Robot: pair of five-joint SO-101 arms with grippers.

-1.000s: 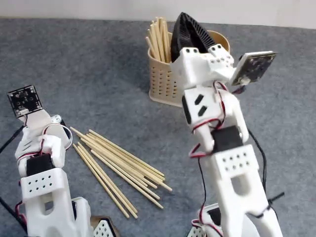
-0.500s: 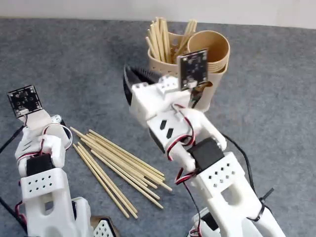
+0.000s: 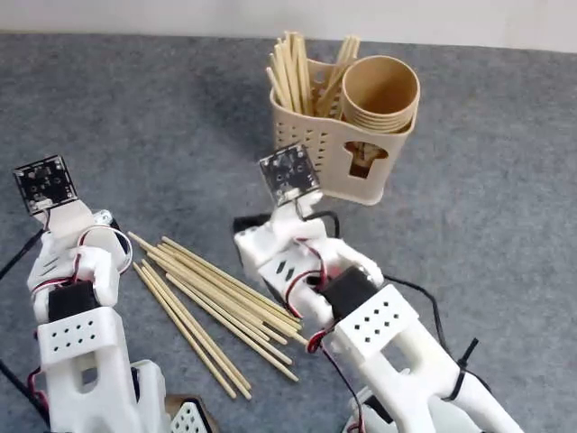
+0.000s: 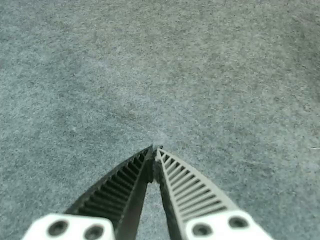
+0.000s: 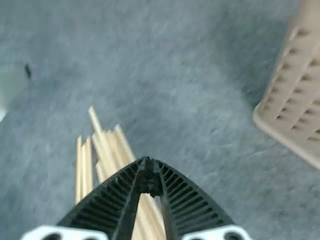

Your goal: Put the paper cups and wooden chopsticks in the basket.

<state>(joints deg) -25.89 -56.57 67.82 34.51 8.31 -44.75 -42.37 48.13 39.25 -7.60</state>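
Grey carpet-ish desk with a pale wall strip along the far edge, and the beige basket standing at the back.

What's changed: a second ago the right arm was up over the basket with its black jaws right above the cups. Half a second ago it had swung off to the basket's near side. Now it's dropped low, so the basket is almost fully uncovered. The arm's head sits between the basket and the loose wooden chopsticks. The left arm hasn't budged at all, and neither has the loose pile.

The paper cups are stacked inside the basket, with a bunch of sticks standing upright in the compartment next to them. The loose chopsticks lie fanned out on the desk, well apart from the basket on its near side, between the two arms.

In the right wrist view the right jaws are clenched tip to tip with nothing between them. They're poised well above bare desk between the pile and the basket, and in this view the sticks run under them. The basket's corner is off to one side. The tips don't touch the sticks.

The left jaws are also pinched together on nothing, over bare desk.
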